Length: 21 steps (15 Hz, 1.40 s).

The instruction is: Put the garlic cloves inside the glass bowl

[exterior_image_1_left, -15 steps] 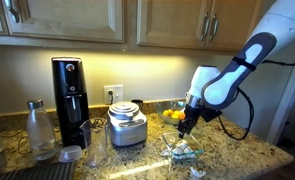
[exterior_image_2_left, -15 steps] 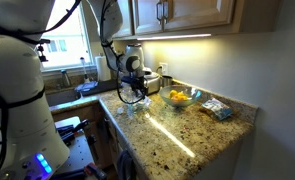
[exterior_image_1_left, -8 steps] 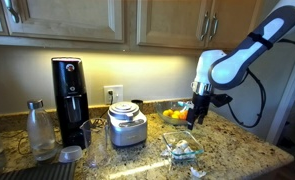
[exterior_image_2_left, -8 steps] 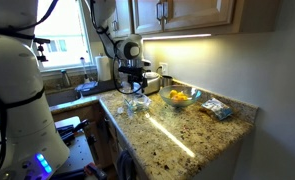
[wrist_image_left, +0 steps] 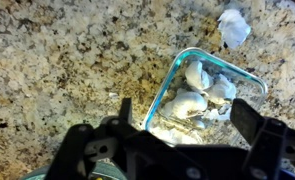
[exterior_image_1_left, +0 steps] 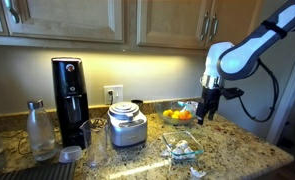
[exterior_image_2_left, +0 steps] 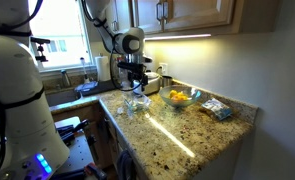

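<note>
**Fingers open above the filled bowl**

My gripper [wrist_image_left: 185,108] hangs with both fingers [wrist_image_left: 123,108] spread wide and nothing between them. Straight below, framed by them, the glass bowl [wrist_image_left: 173,72] sits on the speckled granite counter [wrist_image_left: 67,50], and I am clear of its rim. The garlic cloves [wrist_image_left: 192,100] lie inside it, several pale lumps bunched together. A stray clove [wrist_image_left: 232,27] lies outside, on the stone just past the bowl's corner. Farther off, in an exterior view, a bowl of orange fruit [exterior_image_1_left: 174,116] stands behind the glass one. Beyond it a steel appliance [exterior_image_1_left: 127,126], a tall black machine [exterior_image_1_left: 69,95] and a clear bottle [exterior_image_1_left: 36,128] line the wall under the wooden cabinets [exterior_image_1_left: 77,20].
</note>
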Each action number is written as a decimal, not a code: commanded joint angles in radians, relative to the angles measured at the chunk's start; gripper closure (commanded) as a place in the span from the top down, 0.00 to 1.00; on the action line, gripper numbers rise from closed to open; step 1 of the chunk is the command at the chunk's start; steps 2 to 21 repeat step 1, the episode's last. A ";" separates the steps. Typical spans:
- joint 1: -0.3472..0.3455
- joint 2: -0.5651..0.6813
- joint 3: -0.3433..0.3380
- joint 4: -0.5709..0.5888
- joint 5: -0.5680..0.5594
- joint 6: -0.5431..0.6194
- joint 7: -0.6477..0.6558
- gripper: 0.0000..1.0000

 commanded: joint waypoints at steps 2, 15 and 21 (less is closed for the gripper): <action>-0.004 -0.001 0.004 -0.001 -0.001 -0.002 0.001 1.00; -0.004 -0.001 0.004 -0.001 -0.001 -0.002 0.001 1.00; -0.004 -0.001 0.004 -0.001 -0.001 -0.002 0.001 1.00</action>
